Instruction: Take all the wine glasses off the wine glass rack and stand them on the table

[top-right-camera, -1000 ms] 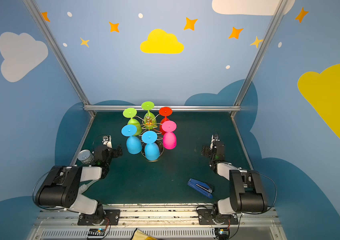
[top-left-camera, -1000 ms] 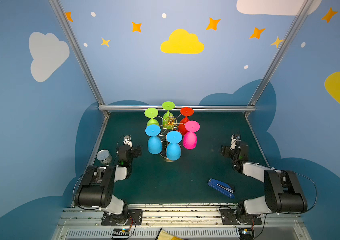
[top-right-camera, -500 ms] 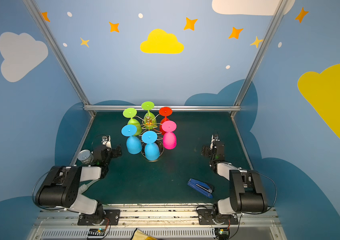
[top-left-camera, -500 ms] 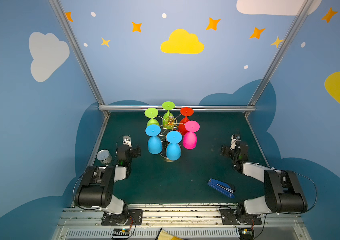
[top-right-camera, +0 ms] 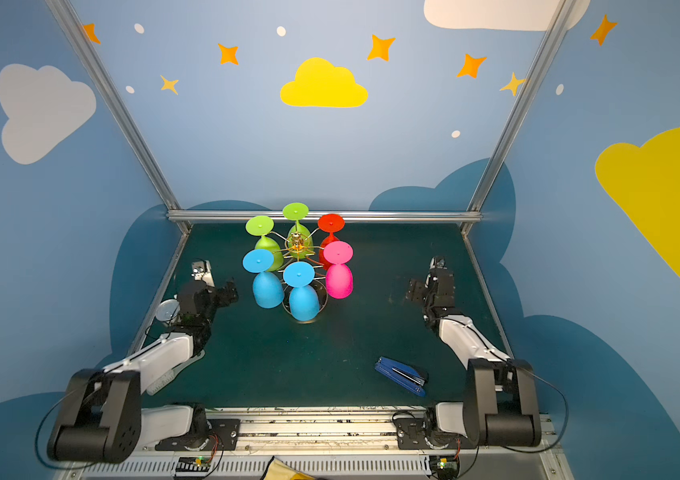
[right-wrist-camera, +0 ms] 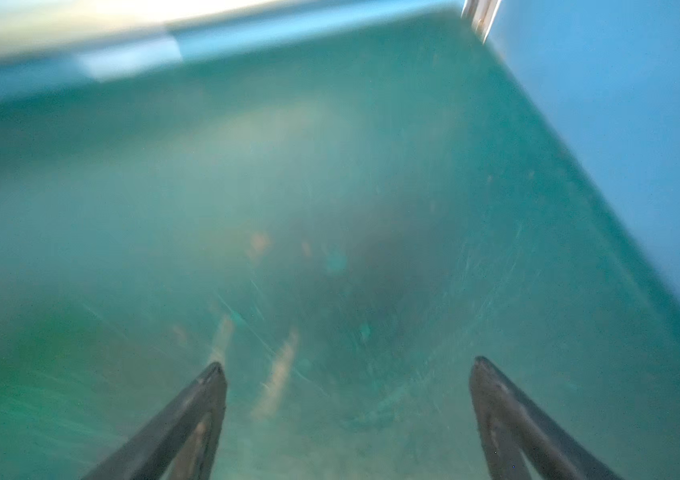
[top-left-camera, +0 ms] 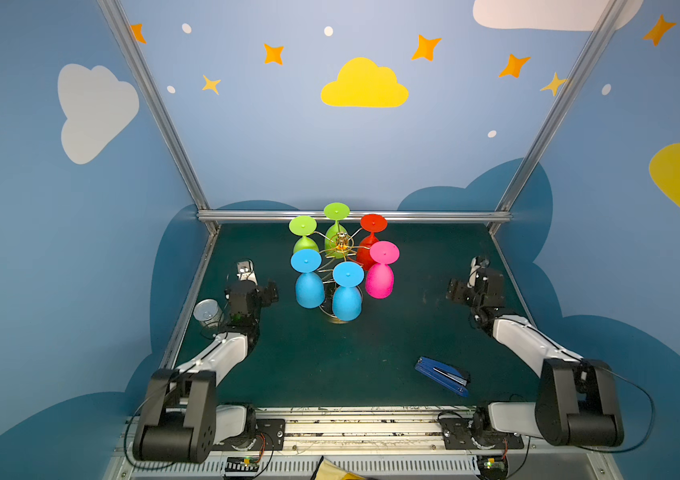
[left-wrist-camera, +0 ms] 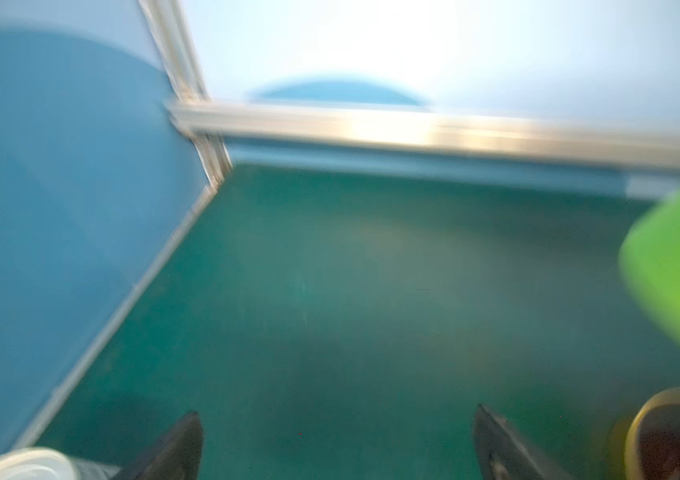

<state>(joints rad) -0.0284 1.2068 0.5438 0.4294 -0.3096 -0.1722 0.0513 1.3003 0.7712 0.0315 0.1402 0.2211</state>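
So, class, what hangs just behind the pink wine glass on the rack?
A red wine glass, upside down on the wine glass rack. The pink wine glass covers much of its bowl; that part cannot be seen.

Overhead stereo pair; low wrist close-ups

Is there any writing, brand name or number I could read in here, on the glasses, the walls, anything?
No readable text anywhere.
Coloured plastic wine glasses on the thin gold wire rack: plain, no print.
Flat blue stapler: any marking is too small to read.
Blue walls: only painted clouds and stars, no words.
Wrist views: too blurred to tell.
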